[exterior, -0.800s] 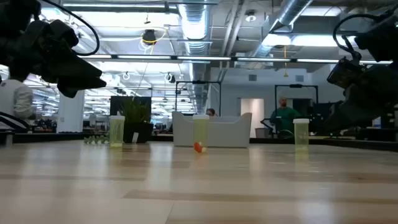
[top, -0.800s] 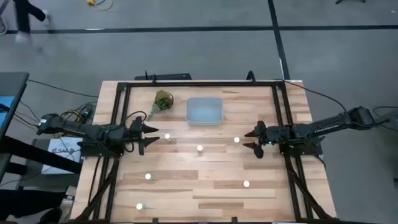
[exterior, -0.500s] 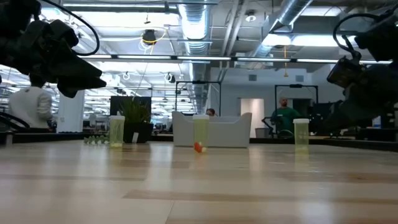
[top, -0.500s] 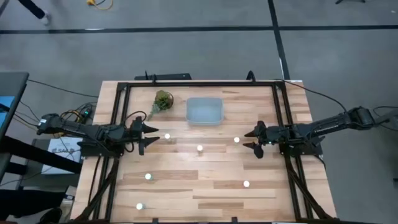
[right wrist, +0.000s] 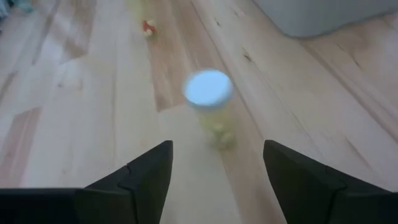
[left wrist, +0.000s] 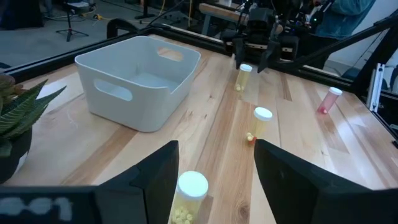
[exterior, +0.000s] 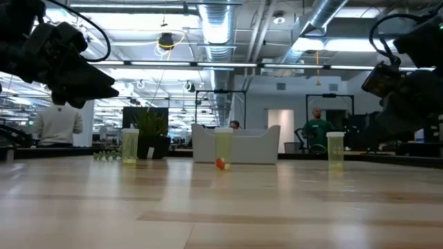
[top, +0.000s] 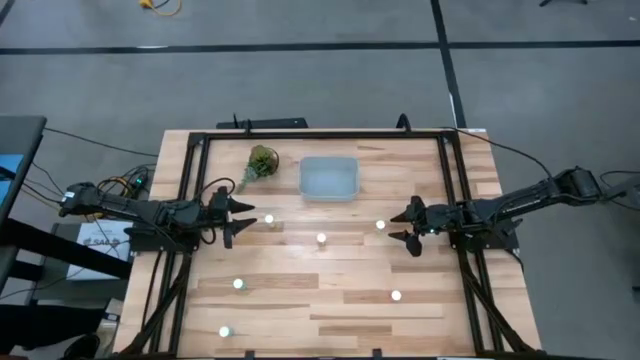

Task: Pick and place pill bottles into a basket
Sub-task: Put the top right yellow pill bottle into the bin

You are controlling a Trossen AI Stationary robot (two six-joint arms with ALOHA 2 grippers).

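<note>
Several pill bottles with white caps stand upright on the wooden table: [top: 268, 219], [top: 321, 238], [top: 380, 225], [top: 238, 284], [top: 396, 295], [top: 224, 331]. The pale blue-grey basket [top: 329, 178] stands at the far middle. My left gripper [top: 243, 222] is open just left of the nearest bottle [left wrist: 189, 194], which shows between its fingers without touching them. My right gripper [top: 397, 227] is open just right of another bottle [right wrist: 211, 102], which stands ahead of its fingers and apart from them. The basket also shows in the left wrist view [left wrist: 140, 81].
A green plant sprig [top: 262, 162] sits left of the basket. A black frame [top: 320, 135] runs along the table's far, left and right edges. In the low view a person [exterior: 59, 124] shows in the room behind the table.
</note>
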